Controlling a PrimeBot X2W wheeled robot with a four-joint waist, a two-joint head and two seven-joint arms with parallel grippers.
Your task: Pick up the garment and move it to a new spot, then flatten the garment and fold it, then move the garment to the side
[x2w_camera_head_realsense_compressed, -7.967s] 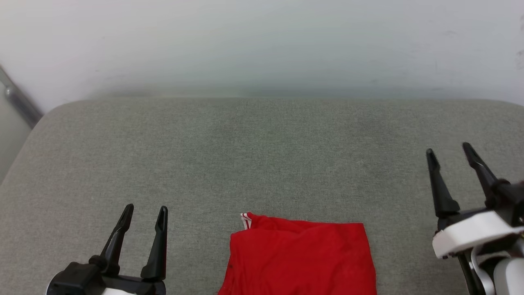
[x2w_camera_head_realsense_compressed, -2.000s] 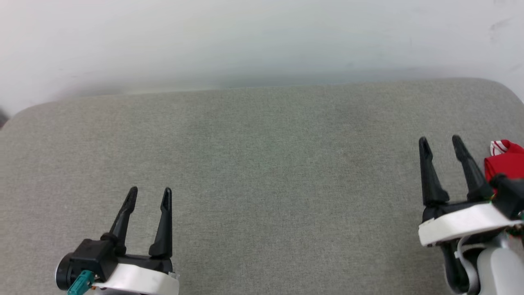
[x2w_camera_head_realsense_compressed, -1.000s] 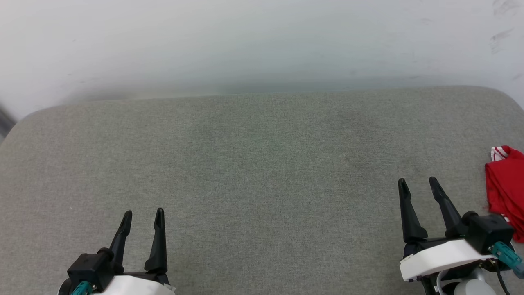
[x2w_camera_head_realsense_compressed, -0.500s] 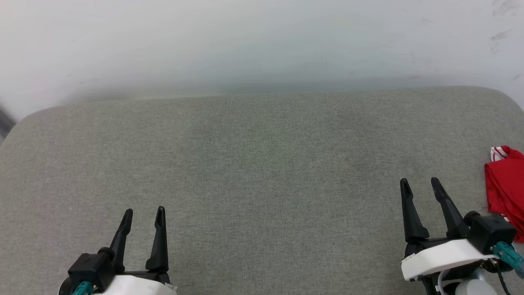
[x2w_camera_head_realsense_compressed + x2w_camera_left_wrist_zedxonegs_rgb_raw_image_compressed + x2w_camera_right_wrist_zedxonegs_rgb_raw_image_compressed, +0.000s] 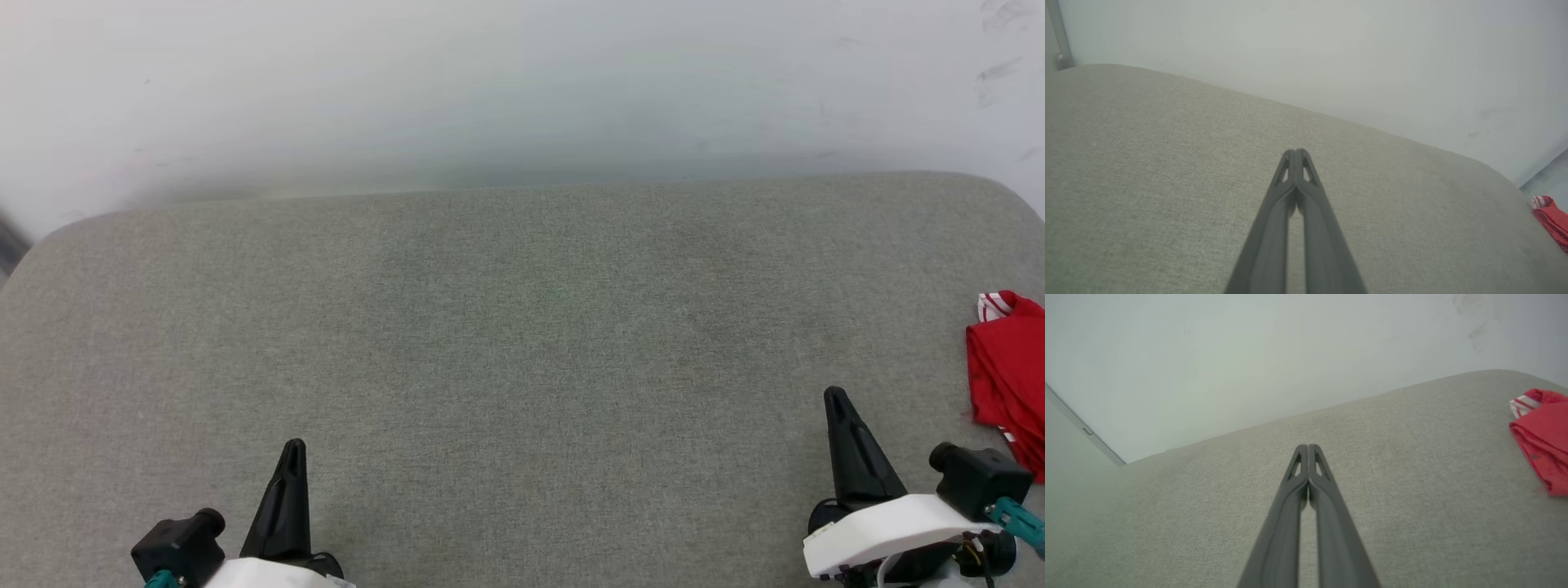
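A pale wall closes off the far side of the room, and in front of it lies a wide grey woven-fabric cushion with rounded corners, most of it bare. The garment, a red folded cloth bundle with a bit of red-and-white striped trim showing at its far corner, sits at the extreme right edge of the cushion, partly cut off by the edge of the head view. What shows of it runs near to far along that edge, with its folded layers facing left toward the middle. The left gripper hovers at the near left with its two long dark fingers pressed together and nothing between them. The right gripper sits at the near right in the same way, jaws closed and empty, clear of the cloth. The garment lies to the right of the right gripper's tips and a little farther off, near it but not touching. The left gripper is well apart from it, with the whole width of the cushion between them. Folded and set aside as it looks, the job seems about finished. If the bundle needs another nudge, I would expect the right arm to do it by reaching right and slightly away, across the garment's long side.
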